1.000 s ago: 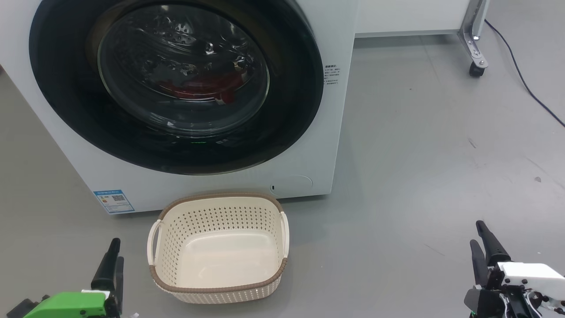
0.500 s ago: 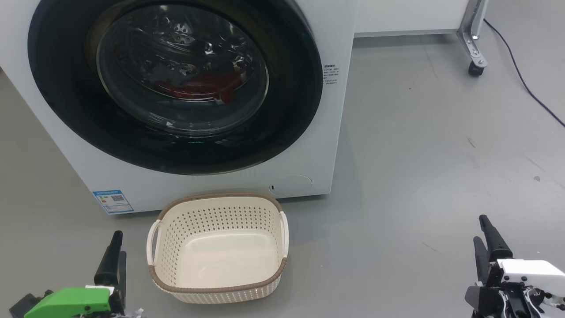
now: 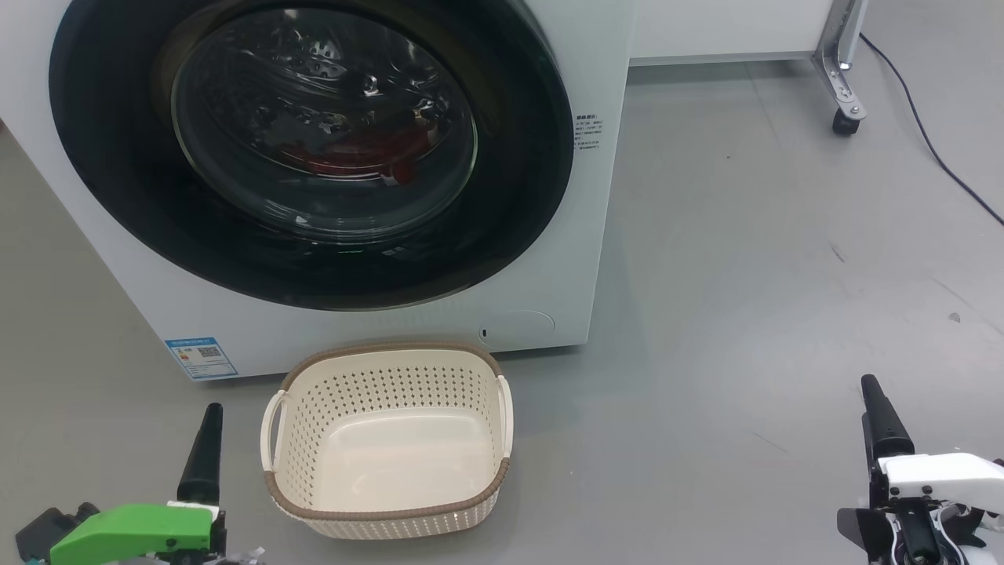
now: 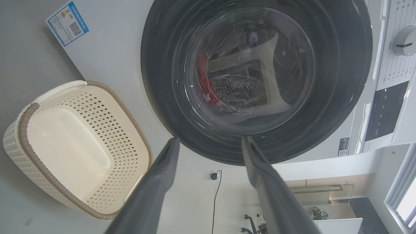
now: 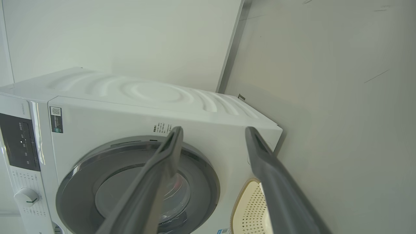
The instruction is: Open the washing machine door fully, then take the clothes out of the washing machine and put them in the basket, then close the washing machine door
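The white washing machine (image 3: 596, 235) fills the upper left of the head view, and its glossy black round door (image 3: 510, 196) lies shut against it. Red clothes (image 3: 353, 153) show through the glass, and again in the left wrist view (image 4: 203, 78). The cream basket (image 3: 392, 349) stands empty on the floor just in front of the machine. My left gripper (image 3: 210, 416) is low, left of the basket, open and empty (image 4: 210, 140). Far off to the right, my right gripper (image 3: 872, 392) is open and empty as well (image 5: 214, 130).
A metal frame leg on a caster (image 3: 843, 118) and a black cable (image 3: 925, 133) lie at the back right. Grey floor (image 3: 745, 314) stretches between the machine and my right gripper. A blue label (image 3: 200, 357) sits on the machine's lower left corner.
Both grippers have spread their fingers wide open, and each has edged slightly up the head view. The machine, door and basket are as before.
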Robot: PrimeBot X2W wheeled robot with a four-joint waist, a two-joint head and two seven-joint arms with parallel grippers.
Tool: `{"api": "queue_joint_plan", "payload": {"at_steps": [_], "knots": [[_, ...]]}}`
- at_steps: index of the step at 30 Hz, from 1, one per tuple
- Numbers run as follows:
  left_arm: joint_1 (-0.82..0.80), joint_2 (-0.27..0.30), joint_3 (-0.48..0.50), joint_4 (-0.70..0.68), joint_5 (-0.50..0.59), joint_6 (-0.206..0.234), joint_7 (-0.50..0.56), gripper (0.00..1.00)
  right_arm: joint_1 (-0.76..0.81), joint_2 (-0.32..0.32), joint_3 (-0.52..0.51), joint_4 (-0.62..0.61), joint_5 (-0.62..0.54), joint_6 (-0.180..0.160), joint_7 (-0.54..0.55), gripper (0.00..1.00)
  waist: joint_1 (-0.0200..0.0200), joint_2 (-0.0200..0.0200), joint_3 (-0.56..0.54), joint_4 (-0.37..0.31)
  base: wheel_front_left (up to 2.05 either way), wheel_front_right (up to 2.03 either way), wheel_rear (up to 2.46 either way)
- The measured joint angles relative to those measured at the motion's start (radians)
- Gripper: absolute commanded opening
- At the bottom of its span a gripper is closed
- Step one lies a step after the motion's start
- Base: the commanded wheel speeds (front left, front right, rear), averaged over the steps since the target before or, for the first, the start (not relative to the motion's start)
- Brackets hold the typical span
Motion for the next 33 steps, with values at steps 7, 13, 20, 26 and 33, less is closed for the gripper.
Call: {"api": "queue_joint_plan", "payload": {"at_steps": [7,13,20,26,33], "knots": [[-0.002,0.023,-0.027,0.003,0.091,0.000,-0.032,1.00,-0.001,-0.031,0.033,-0.002,-0.126,0.000,-0.032,1.00,0.0000,0.0000,0.000,0.001,0.00,0.00,0.00],[-0.023,0.053,-0.065,0.003,0.233,0.016,-0.061,1.00,-0.003,-0.062,0.073,-0.013,-0.272,-0.020,-0.055,1.00,0.0000,0.0000,0.000,0.002,0.00,0.00,0.00],[-0.032,0.071,-0.110,0.001,0.371,0.044,-0.082,1.00,-0.008,-0.080,0.118,-0.025,-0.418,-0.048,-0.078,1.00,0.0000,0.0000,0.000,0.002,0.00,0.00,0.00],[-0.037,0.076,-0.129,-0.015,0.469,0.061,-0.100,1.00,-0.010,-0.086,0.144,-0.032,-0.508,-0.063,-0.096,1.00,0.0000,0.0000,0.000,0.001,0.00,0.00,0.00],[-0.037,0.078,-0.167,-0.022,0.593,0.087,-0.123,1.00,-0.010,-0.090,0.185,-0.036,-0.621,-0.088,-0.118,1.00,0.0000,-0.0001,0.001,0.000,0.00,0.00,0.00]]}}
